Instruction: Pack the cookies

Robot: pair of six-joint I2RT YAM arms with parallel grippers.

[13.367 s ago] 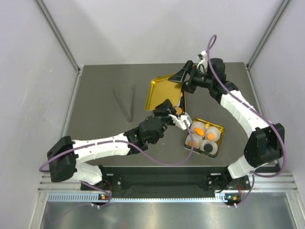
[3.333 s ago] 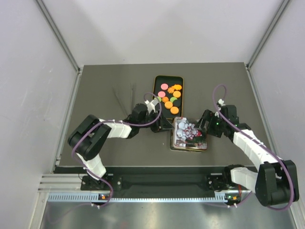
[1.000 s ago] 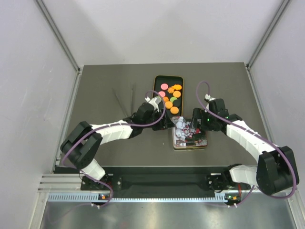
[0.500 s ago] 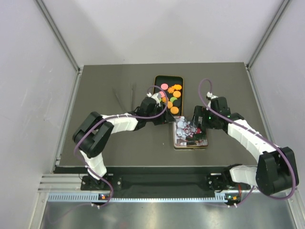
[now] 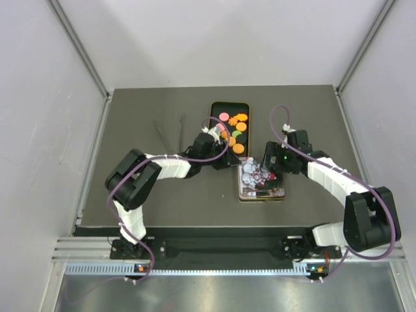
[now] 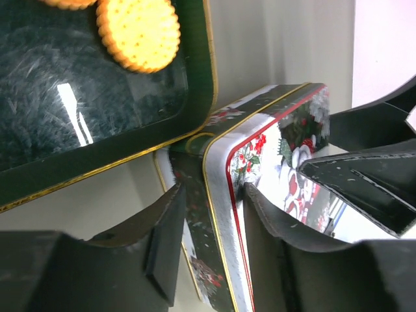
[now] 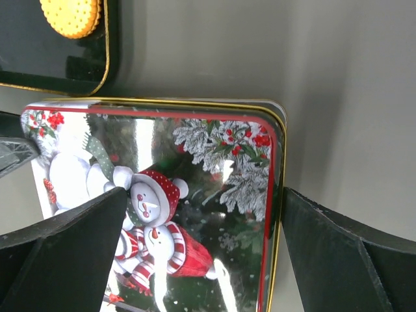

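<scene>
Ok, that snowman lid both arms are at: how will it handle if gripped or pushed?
Probably stiff: the snowman lid keeps crisp rolled edges, like thin metal. Likely slippery: its glossy face mirrors the light, so the left end effector gripping its rim could slide. Lying flat and low, it should skid rather than tip.

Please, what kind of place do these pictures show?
Probably a robot lab test cell: plain white panel walls, a grey table, and the left arm and right arm bolted at its near edge.
</scene>
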